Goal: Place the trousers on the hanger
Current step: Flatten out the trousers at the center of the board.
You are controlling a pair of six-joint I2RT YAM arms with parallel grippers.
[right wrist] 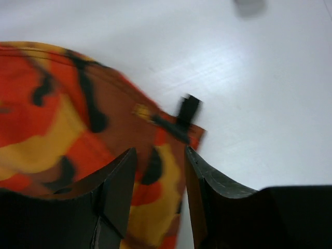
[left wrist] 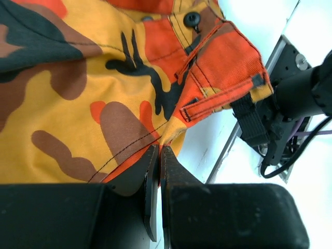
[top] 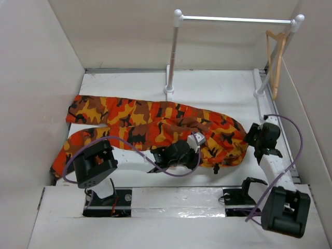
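Observation:
The camouflage trousers (top: 135, 122) lie flat across the table, legs to the left and waistband to the right. My left gripper (top: 199, 144) sits on the waist area. In the left wrist view it (left wrist: 159, 149) is shut, pinching the edge of the trousers (left wrist: 78, 93) near a belt loop. My right gripper (top: 253, 139) is at the right end of the waistband. In the right wrist view it (right wrist: 160, 151) is open, and a corner of the trousers (right wrist: 57, 114) with a black strap lies beyond its fingertips. The tan wooden hanger (top: 275, 57) hangs at the right end of the rail.
A white rail (top: 233, 19) on two posts stands at the back, with its feet on the table (top: 218, 85). White walls close in the left, back and right sides. Purple cables loop over both arms. The right arm's base and cables (left wrist: 290, 104) show beside the waistband.

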